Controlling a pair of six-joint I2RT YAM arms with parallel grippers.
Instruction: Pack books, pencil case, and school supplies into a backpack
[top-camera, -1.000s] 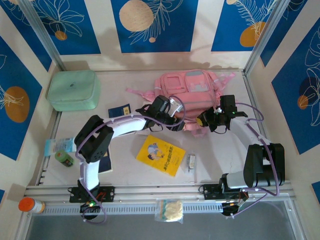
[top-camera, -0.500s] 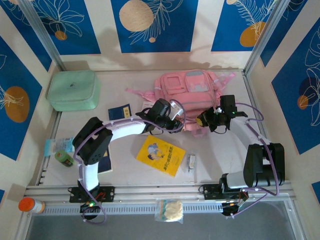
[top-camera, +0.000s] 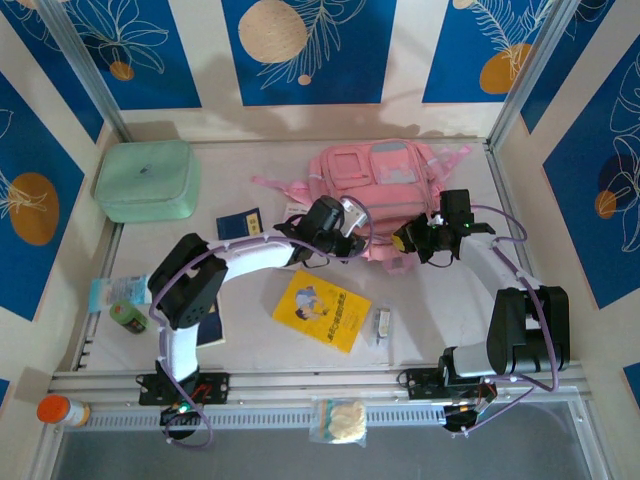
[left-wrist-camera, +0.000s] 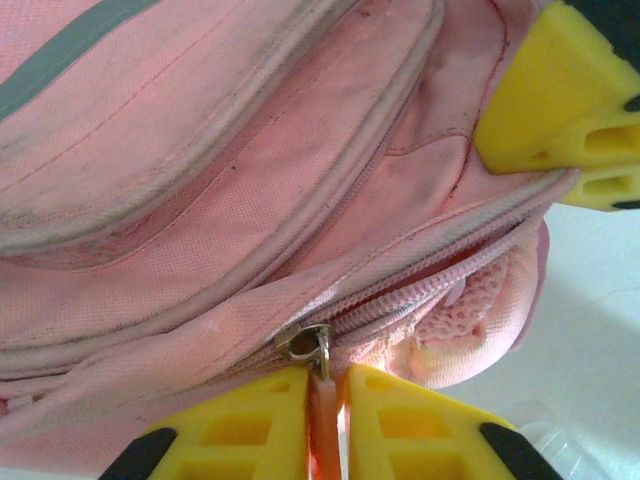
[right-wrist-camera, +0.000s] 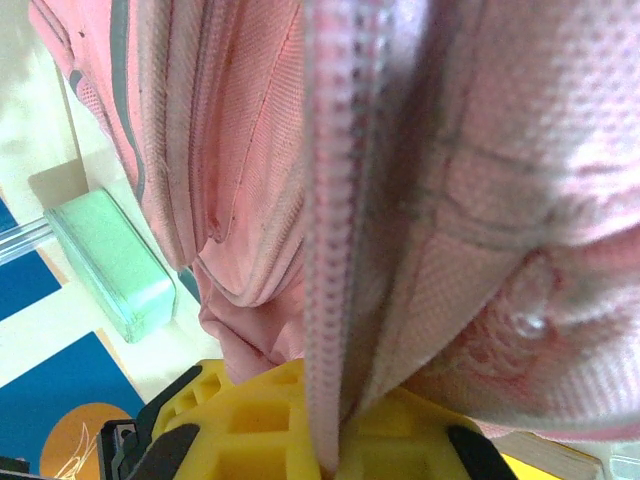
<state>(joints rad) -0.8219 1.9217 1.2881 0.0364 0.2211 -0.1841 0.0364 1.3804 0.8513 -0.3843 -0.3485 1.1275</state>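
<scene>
The pink backpack (top-camera: 385, 170) lies flat near the far edge of the table (top-camera: 440, 320), a little toward its right side. The left gripper (left-wrist-camera: 325, 385) is at the near edge of the backpack. Its two yellow fingers (left-wrist-camera: 250, 425) are pressed together on the pink zipper pull (left-wrist-camera: 324, 430), just below the metal slider. The right gripper (right-wrist-camera: 325, 430) is clamped on the backpack at its near right corner, and the zipper band runs down between its fingers.

The yellow book (top-camera: 321, 309) lies in the middle of the table, closer to the near edge, with the tiny school supplies item (top-camera: 382, 322) just beside it on the right. One navy book (top-camera: 239, 222) lies left of the backpack. A second navy book (top-camera: 210, 330) is partly under the left arm. The mint-green case (top-camera: 148, 180) sits in the far left corner.
</scene>
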